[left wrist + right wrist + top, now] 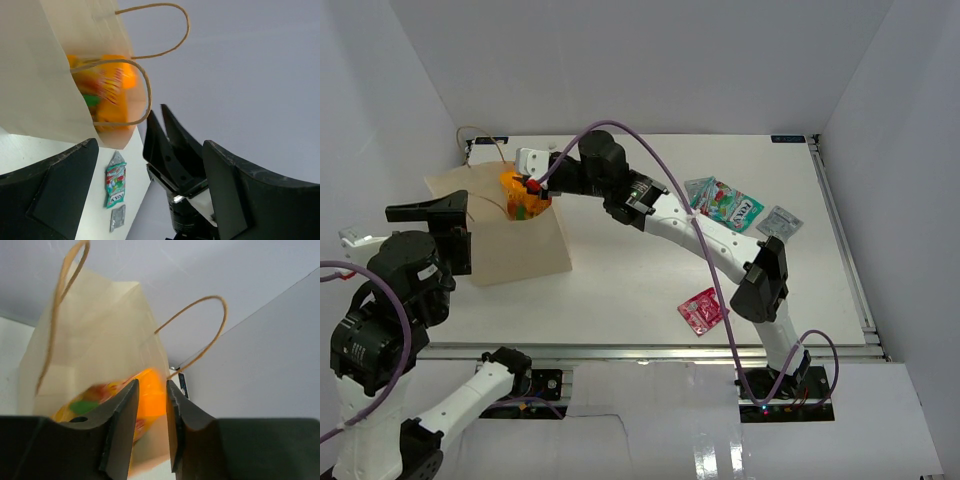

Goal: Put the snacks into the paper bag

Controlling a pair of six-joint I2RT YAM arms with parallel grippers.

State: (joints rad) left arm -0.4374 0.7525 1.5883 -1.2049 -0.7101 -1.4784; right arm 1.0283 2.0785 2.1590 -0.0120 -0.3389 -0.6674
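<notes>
The paper bag [515,250] lies at the left with its mouth toward my right gripper [533,185]. The orange-yellow packet [523,200] sits in the bag's mouth, blurred in the left wrist view [112,95] and the right wrist view [152,407]. My right gripper [151,385] is at the mouth, jaws slightly parted, the packet showing beyond them. My left gripper [445,228] is wide open and empty beside the bag [35,75]. The teal-green packet [723,203], one silver-grey packet [780,221] and the red-pink packet [703,310] lie on the table at the right.
White walls enclose the table [640,270] at the back and on both sides. The bag's cord handles [185,25] loop out from its mouth. A metal rail [650,350] runs along the near edge. The right arm [710,240] stretches diagonally across the middle.
</notes>
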